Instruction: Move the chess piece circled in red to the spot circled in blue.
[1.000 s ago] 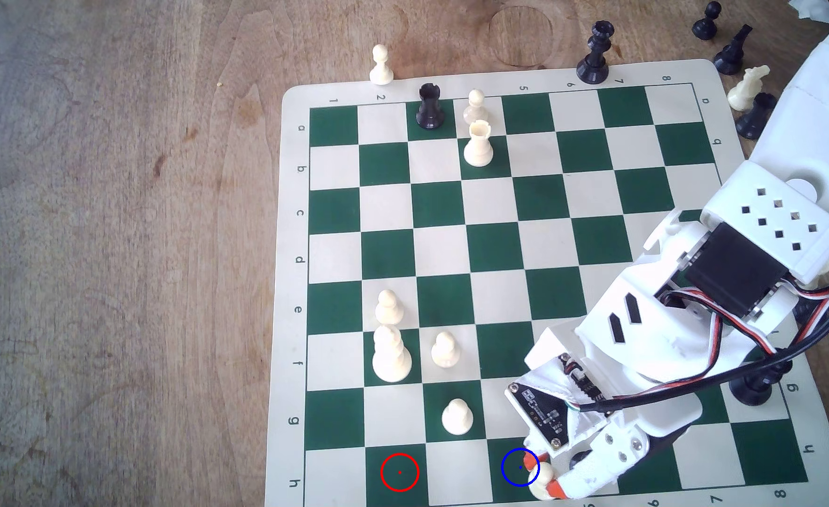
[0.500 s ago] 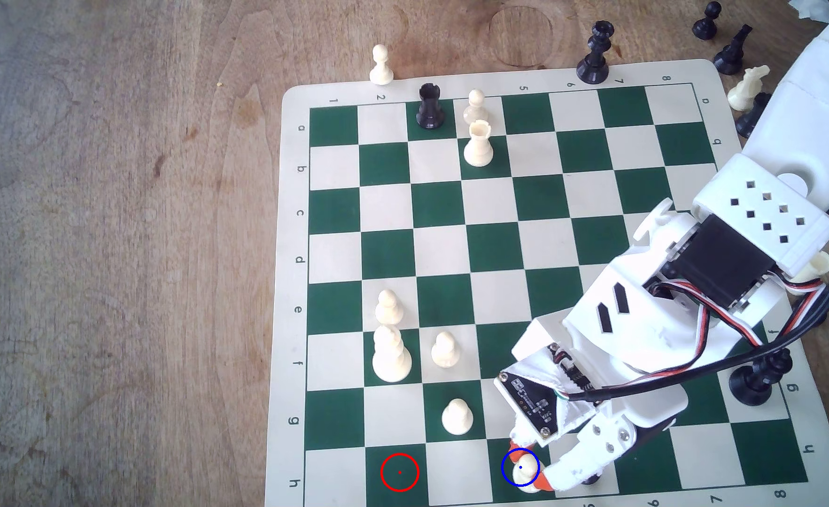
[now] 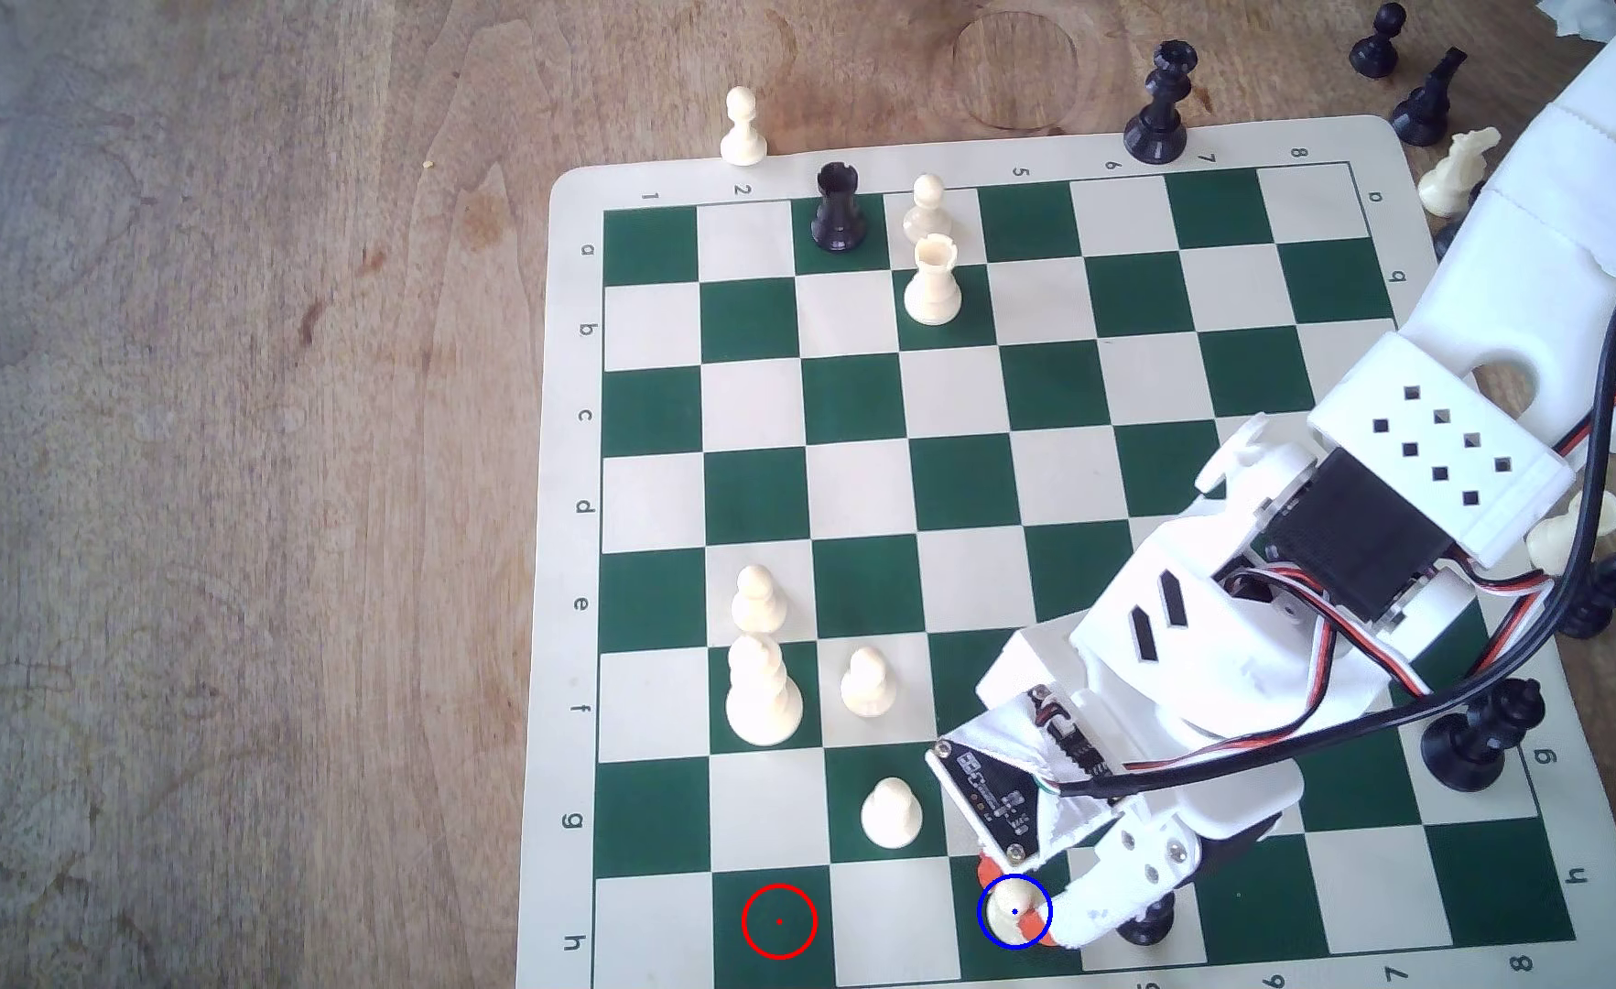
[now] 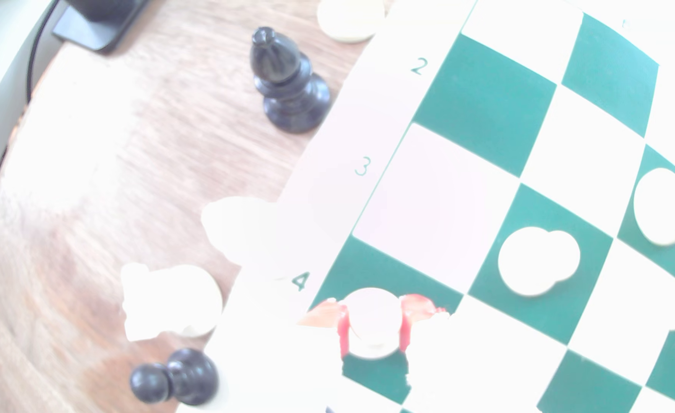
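Observation:
The cream-white pawn (image 3: 1018,901) sits inside the blue ring on its dark green square (image 3: 973,951), in row h near the board's front edge. My gripper (image 3: 1014,904) is shut on the pawn, with an orange-red fingertip (image 3: 987,869) on each side. The wrist view shows the same pawn (image 4: 373,321) from above, pinched between the red pads (image 4: 407,317) of my gripper (image 4: 373,326) on the green square by the "4" label. Whether its base touches the board I cannot tell. The red-ringed green square (image 3: 779,921) stands bare.
Cream pawns (image 3: 891,813) (image 3: 867,682) (image 3: 756,599) and a taller cream piece (image 3: 763,692) stand to the exterior view's left of my arm. A black pawn (image 3: 1149,922) stands just behind my fingers, and another black piece (image 3: 1474,737) is under the cables. Off-board pieces (image 4: 288,83) lie by the board's edge.
My gripper has carried the pawn toward the exterior view's left, from the ring's lower right edge to its centre. The whole arm has swung the same way.

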Controlling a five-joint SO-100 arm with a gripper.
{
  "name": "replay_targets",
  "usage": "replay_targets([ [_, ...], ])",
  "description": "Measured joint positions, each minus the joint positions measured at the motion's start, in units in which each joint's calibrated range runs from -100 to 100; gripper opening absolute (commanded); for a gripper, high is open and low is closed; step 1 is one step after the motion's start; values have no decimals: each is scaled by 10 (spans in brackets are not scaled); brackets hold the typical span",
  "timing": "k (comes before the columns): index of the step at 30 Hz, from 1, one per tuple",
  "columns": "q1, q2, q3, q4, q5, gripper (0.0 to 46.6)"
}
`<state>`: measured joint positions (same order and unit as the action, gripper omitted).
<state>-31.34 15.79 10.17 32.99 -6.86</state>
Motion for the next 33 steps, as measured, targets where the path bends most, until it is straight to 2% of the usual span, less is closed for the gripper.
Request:
replay_targets([
  [4,0,0,0,0,0,15],
  [5,0,0,0,0,0,62],
  [8,0,0,0,-6,0,140],
  [16,0,0,0,-13,0,164],
  [33,7,-27,0,5,2,154],
])
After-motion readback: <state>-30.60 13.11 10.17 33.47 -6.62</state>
